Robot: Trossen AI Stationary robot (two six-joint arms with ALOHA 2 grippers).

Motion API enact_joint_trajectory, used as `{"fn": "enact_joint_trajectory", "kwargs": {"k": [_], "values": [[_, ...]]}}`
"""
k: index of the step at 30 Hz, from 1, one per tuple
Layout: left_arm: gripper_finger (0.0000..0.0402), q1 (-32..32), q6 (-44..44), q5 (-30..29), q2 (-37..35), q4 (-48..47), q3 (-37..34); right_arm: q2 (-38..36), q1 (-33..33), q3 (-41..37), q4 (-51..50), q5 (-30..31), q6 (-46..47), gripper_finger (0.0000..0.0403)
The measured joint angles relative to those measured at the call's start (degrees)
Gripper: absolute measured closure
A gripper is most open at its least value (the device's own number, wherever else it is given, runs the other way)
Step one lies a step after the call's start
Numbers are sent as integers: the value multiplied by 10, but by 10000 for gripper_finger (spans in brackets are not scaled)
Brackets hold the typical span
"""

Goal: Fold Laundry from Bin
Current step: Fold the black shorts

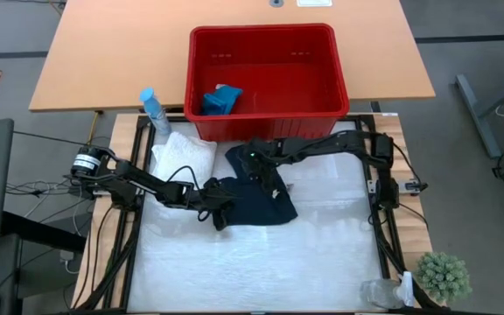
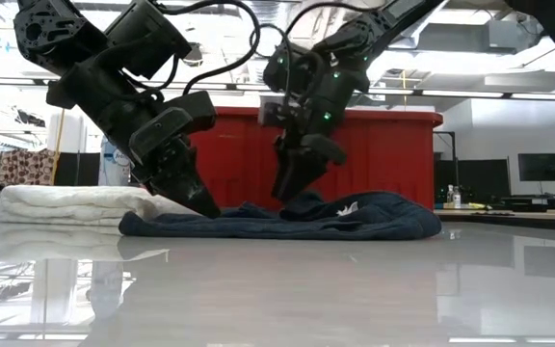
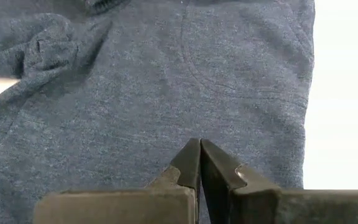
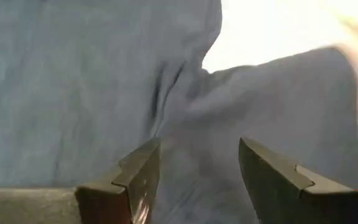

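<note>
Here the dark navy cloth (image 1: 259,197) lies spread on the white table cover (image 1: 252,262), just in front of the red bin (image 1: 265,79) and to the right of the white folded cloth (image 1: 185,157), which it touches or nearly touches at its left edge. The small teal cloth (image 1: 221,99) sits inside the bin, near its left wall.

The left gripper (image 1: 220,215) is down at the near-left corner of the navy cloth, its fingers pressed fully together with the tips on the fabric; in the left wrist view the closed fingers (image 3: 199,165) point into the blue weave, and whether a fold is pinched between them cannot be told. In the low view this gripper (image 2: 198,204) meets the cloth's left end at table level.

The right gripper (image 1: 263,178) hangs over the far middle part of the navy cloth, jaws part open and nothing between them. In the right wrist view its fingers (image 4: 143,171) stand apart above a raised wrinkle of the cloth. In the low view its tips (image 2: 292,193) are just above the fabric's top.

A spray bottle (image 1: 154,109) stands left of the bin, and a small green plant (image 1: 444,276) sits at the near-right corner.
</note>
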Motion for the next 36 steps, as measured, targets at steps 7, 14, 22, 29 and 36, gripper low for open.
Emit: {"fn": "enact_joint_trajectory", "kwargs": {"k": [7,14,22,29,36], "values": [[401,0,0,-1,0,-4,0,28,1,17,-56,-5,-6,170],[401,0,0,-12,0,-5,0,29,-4,34,-112,-3,-18,210],[401,0,0,-16,0,-4,0,29,-3,34,-146,7,-14,346],[401,0,-1,-21,0,-4,0,24,9,79,-181,5,15,373],[401,0,0,-38,0,-4,0,24,17,146,-240,-7,47,374]]}}
